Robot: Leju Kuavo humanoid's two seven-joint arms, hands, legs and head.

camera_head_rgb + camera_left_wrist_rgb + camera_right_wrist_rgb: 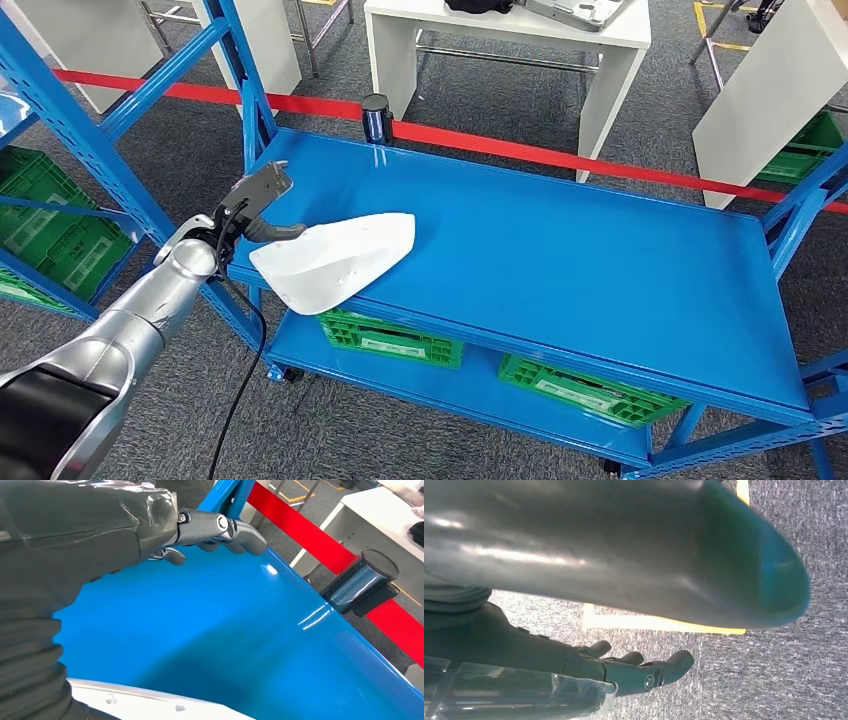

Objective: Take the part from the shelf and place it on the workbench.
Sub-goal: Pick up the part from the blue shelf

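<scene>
The white moulded part (335, 262) lies on the blue shelf top (560, 250) in the head view, at about 9 o'clock of that surface, its wide end overhanging the near-left edge and its narrow end pointing in toward the middle. The left hand (255, 205) sits at the part's 10 o'clock, one dark finger reaching along the part's upper rim; whether it actually grips the rim or just touches it I cannot tell from here. Green crates (392, 339) sit on the lower tier beneath, a red barrier tape (560, 155) runs behind, and a white desk (510, 30) stands beyond at 12 o'clock, probably the workbench where the part must go. In the left wrist view the hand's fingers (240, 532) hover curled above bare blue shelf, nothing between them, while the part's white rim (150, 702) runs close under the wrist cover, so the grasp looks unmade. In the right wrist view the right hand (634, 672) hangs over grey carpet (804, 670) with fingers loosely spread, holding nothing. My judgement: the task is at its start, with the part yet to be gripped, and the lift, the carry and the placing all remain.
</scene>
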